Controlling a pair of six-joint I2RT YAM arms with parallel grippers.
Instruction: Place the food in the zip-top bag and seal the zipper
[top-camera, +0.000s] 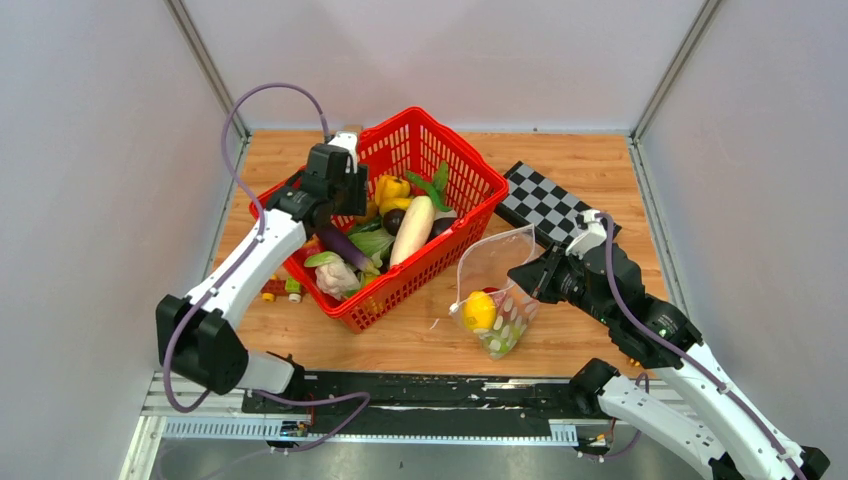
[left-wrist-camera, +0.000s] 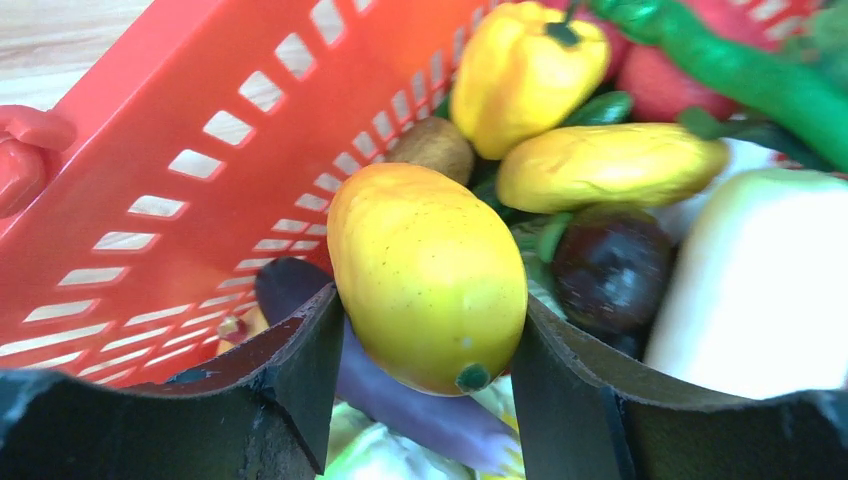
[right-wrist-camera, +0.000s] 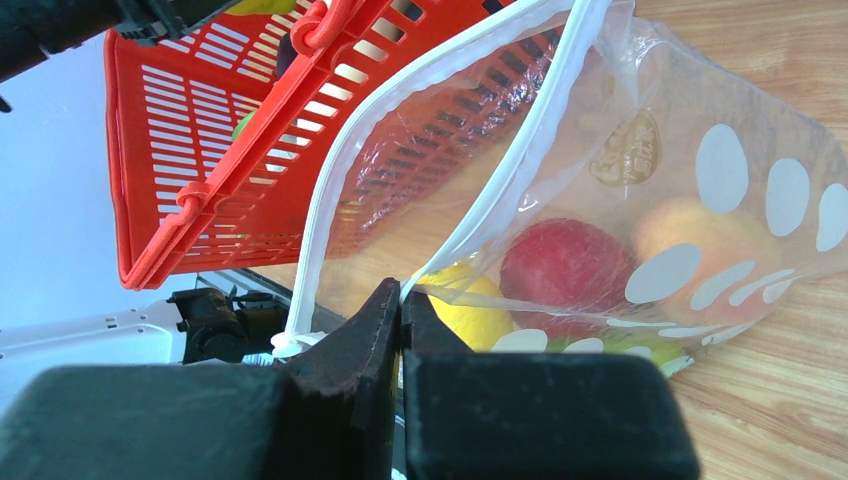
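Note:
The clear dotted zip-top bag (top-camera: 497, 290) stands open on the table right of the red basket (top-camera: 470, 165). It holds a yellow fruit (top-camera: 479, 310), a red apple (right-wrist-camera: 565, 265) and a peach-coloured fruit (right-wrist-camera: 690, 235). My right gripper (top-camera: 530, 275) is shut on the bag's white zipper strip (right-wrist-camera: 520, 150) at one side of the mouth and holds it up; the grip shows in the right wrist view (right-wrist-camera: 402, 300). My left gripper (top-camera: 345, 195) is inside the basket, shut on a yellow mango (left-wrist-camera: 425, 275) above the other toy food.
The basket (left-wrist-camera: 150, 120) holds a yellow pepper (left-wrist-camera: 525, 70), a white radish (top-camera: 412, 230), a purple eggplant (top-camera: 345, 247), greens and dark fruit. A checkerboard (top-camera: 545, 200) lies behind the bag. Small toy blocks (top-camera: 280, 290) lie left of the basket. Walls enclose the table.

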